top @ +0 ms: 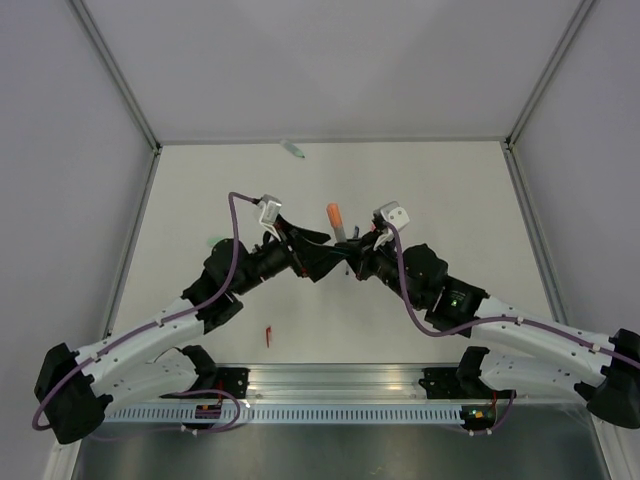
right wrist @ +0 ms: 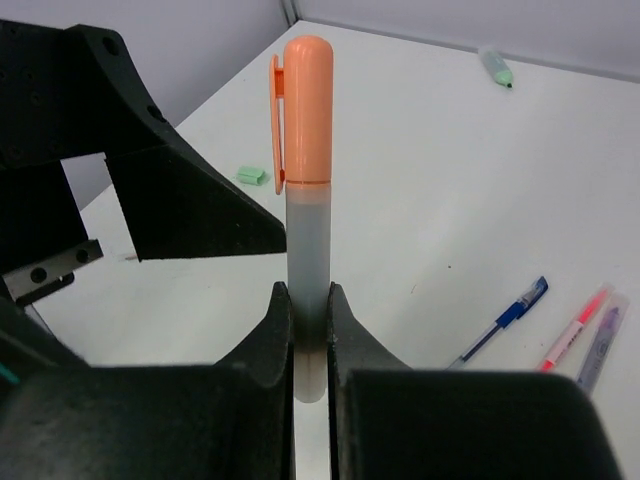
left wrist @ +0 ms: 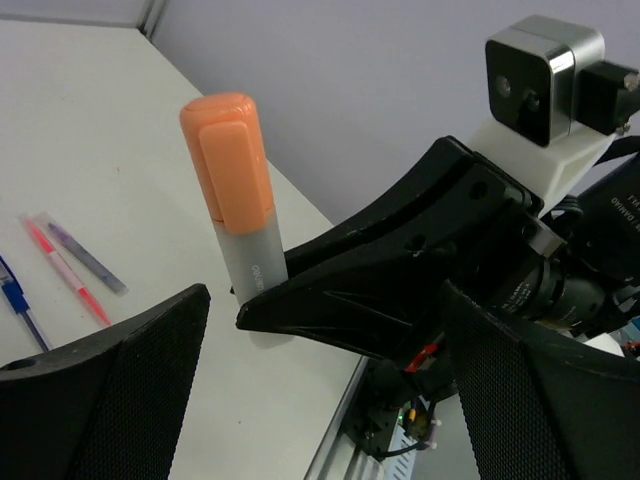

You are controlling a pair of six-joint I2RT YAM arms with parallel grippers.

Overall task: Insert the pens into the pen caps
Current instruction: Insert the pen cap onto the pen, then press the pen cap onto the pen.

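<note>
The right hand [right wrist: 309, 305] pinches the pen [right wrist: 306, 240] below its cap [right wrist: 305, 110]; the left hand [top: 318, 255], wide open and empty, should retreat without knocking it.

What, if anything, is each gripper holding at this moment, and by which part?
The right gripper is shut on the orange-capped pen, pinching the lower end of its pale grey barrel. The left gripper is open and holds nothing.
</note>
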